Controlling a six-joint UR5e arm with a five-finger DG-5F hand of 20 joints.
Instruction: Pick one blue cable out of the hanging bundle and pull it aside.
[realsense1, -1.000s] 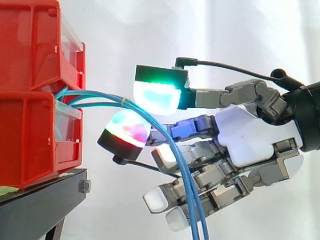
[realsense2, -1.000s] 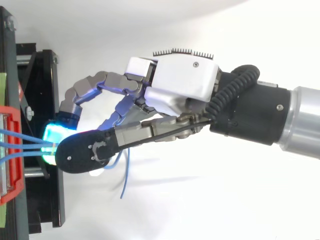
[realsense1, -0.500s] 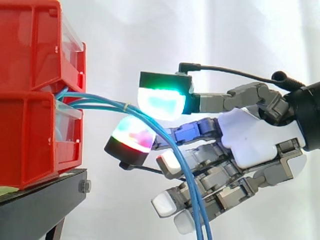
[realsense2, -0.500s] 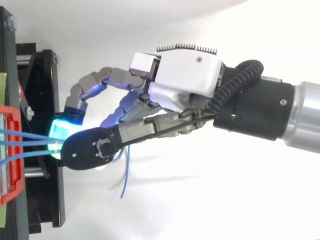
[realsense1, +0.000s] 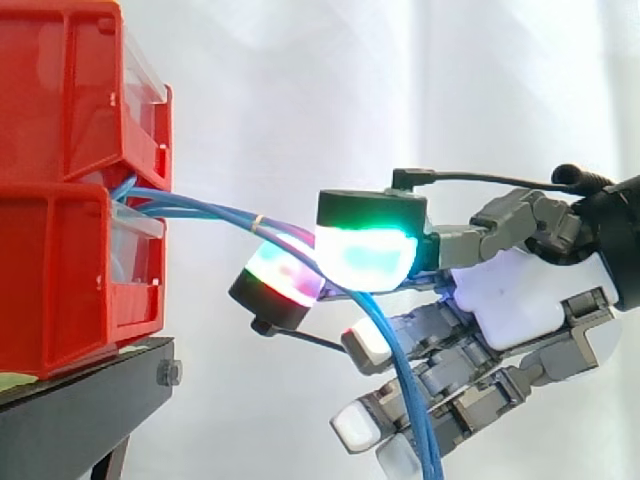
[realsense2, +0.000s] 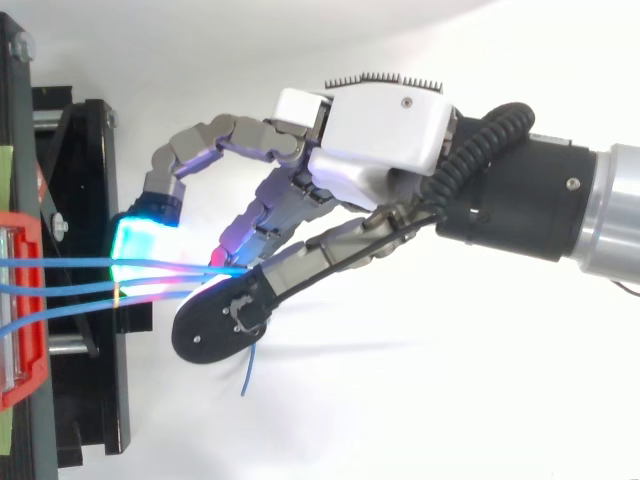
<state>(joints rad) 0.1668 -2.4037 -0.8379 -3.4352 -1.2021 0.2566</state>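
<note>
My hand (realsense1: 510, 300) hangs just right of the 2 stacked red bins (realsense1: 60, 250) on the black stand (realsense1: 70, 410). The blue cables (realsense1: 200, 207) come out of the gap between those bins, arch towards me and drop past my lower fingers. They run loose between my green-glowing pad (realsense1: 365, 258) above and my red-glowing pad (realsense1: 285, 278) below. My other fingers curl loosely underneath, holding nothing. From above, the strands leave the bin fanned slightly apart and draw together by my open pads; I hold none yet.

I judge them light, limp and smooth-jacketed (likely to slide through soft pads under tension), and fixed at the bin end, so they will swing rather than lift free. The better hold looks to be nearer the bin, where the strands part enough to single out 1. A firm pinch and a slow sideways pull should suit.
</note>
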